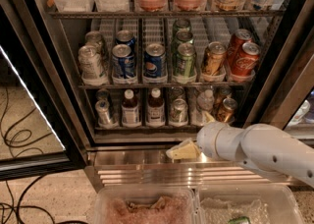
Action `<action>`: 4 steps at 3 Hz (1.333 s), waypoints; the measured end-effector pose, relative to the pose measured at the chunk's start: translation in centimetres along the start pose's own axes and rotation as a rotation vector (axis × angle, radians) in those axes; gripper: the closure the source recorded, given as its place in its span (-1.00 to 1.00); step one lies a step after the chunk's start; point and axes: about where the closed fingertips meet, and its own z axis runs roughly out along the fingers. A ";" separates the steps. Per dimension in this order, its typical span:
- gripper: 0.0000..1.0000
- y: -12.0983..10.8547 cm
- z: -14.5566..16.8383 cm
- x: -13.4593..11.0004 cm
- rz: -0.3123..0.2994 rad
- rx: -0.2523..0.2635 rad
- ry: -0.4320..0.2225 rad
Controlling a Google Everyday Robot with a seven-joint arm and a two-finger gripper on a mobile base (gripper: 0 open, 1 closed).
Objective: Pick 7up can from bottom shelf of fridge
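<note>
The fridge (122,156) stands open in front of me. Its bottom shelf (147,127) holds a silver-grey can (103,112), two brown bottles (130,109), the green and silvery 7up can (178,111), a clear bottle (204,104) and a gold-orange can (226,110). My gripper (191,134) is on a white arm that comes in from the right. It hangs in front of the steel base, just below and right of the 7up can, without touching it. Its pale fingers (184,151) are spread apart and hold nothing.
The glass door (34,120) is swung open at left, with cables on the floor below it. The rack above holds Pepsi cans (155,62), green cans (184,61) and Coca-Cola cans (244,60). Two clear plastic bins (147,196) sit in the foreground below the gripper.
</note>
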 end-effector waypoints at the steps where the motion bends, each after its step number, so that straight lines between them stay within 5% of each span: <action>1: -1.00 0.5 2.6 -0.2 -0.010 -0.047 -0.008; 4: -1.00 -0.1 8.6 4.2 0.026 -0.002 -0.011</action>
